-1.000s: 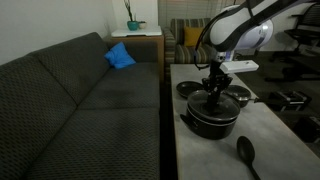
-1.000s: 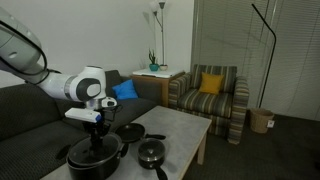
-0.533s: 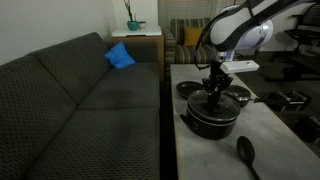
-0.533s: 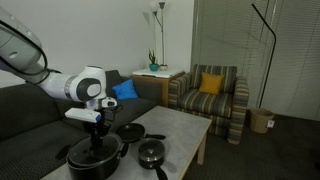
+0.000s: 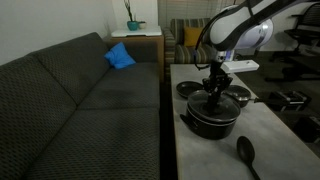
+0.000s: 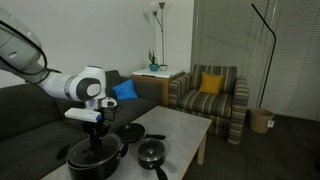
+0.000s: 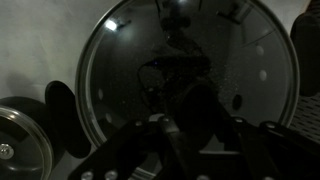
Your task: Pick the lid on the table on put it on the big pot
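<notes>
So the lid (image 7: 190,85) seated level on the big pot (image 5: 212,125), at the table (image 5: 278,140) edge nearest the sofa (image 5: 90,105), I held the gripper (image 5: 213,90) plumb above; grip unreadable.

big pot (image 5: 210,125) black | table (image 5: 275,135) light grey | sofa (image 5: 80,100) dark grey | cushion (image 5: 120,56) blue | armchair (image 6: 225,105) striped

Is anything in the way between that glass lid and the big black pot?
Nothing visible does. The lid sits right over the big pot, beneath the gripper; the black spoon and a smaller pan lie aside on the table.
</notes>
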Controlling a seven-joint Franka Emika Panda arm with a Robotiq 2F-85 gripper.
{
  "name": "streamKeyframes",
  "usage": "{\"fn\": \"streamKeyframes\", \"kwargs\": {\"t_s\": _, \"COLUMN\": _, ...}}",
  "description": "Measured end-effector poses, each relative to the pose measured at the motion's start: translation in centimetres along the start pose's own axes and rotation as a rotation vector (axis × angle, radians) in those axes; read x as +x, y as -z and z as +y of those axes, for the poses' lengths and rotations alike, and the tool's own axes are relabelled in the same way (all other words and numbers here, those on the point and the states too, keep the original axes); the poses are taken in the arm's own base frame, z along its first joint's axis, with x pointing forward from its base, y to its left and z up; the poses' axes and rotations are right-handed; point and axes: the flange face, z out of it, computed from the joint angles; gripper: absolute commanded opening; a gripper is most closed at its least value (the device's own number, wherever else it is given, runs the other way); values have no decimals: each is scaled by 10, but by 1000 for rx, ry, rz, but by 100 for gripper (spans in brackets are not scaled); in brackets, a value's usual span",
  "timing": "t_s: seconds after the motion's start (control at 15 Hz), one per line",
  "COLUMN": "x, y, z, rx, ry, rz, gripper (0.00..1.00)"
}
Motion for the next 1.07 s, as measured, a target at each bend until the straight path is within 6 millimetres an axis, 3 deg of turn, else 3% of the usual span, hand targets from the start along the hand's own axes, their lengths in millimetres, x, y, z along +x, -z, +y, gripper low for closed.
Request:
{"fn": "streamKeyframes", "kwargs": {"t_s": 0.33, "x": -2, "y": 0, "z": -4, "rx": 8, "ry": 44, "rz": -24, "gripper": 14}}
{"fn": "streamKeyframes", "kwargs": {"t_s": 0.8, "x": -9, "y": -3, "z": -39, "rx": 60, "ry": 124, "rz": -69, "gripper": 14}}
{"fn": "streamKeyframes", "kwargs": {"t_s": 1.07, "x": -9, "y": -4, "z": -45, "rx": 56, "ry": 104, "rz": -70, "gripper": 14}}
